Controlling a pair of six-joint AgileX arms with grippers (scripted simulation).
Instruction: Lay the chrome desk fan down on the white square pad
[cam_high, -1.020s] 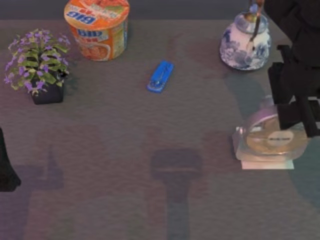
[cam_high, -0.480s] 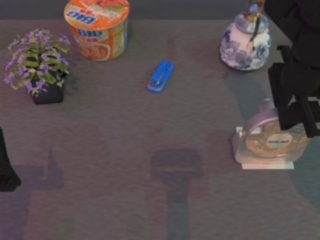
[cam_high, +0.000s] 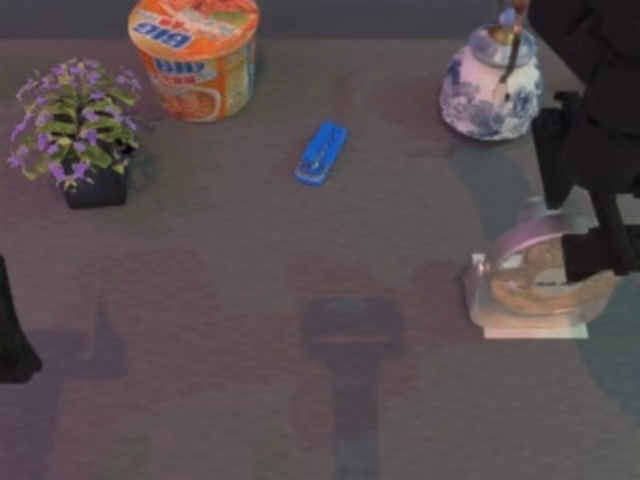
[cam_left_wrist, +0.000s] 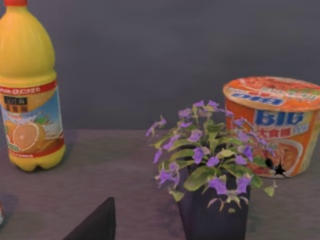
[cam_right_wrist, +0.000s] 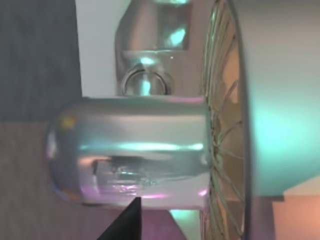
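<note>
The chrome desk fan (cam_high: 525, 285) is on the white square pad (cam_high: 535, 330) near the table's right edge, its golden grille head showing as a tilted crescent. My right gripper (cam_high: 585, 245) hangs over it, opening around the fan and hiding part of the head. In the right wrist view the rounded motor housing (cam_right_wrist: 135, 145) fills the middle, with the grille edge-on beside it and the pad (cam_right_wrist: 97, 50) beneath. One dark fingertip (cam_right_wrist: 131, 220) touches the housing's side. My left gripper (cam_high: 12, 345) is parked at the table's left edge, open.
A blue-and-white teapot (cam_high: 490, 85) stands just behind the fan. A blue stapler (cam_high: 321, 153) lies mid-table, with an orange noodle cup (cam_high: 195, 55) and a purple potted plant (cam_high: 80, 125) at the back left. The left wrist view shows an orange juice bottle (cam_left_wrist: 30, 90).
My right gripper has stayed in about the same place over the fan. The grille head has kept about the same width and tilt. The left arm has not moved.
</note>
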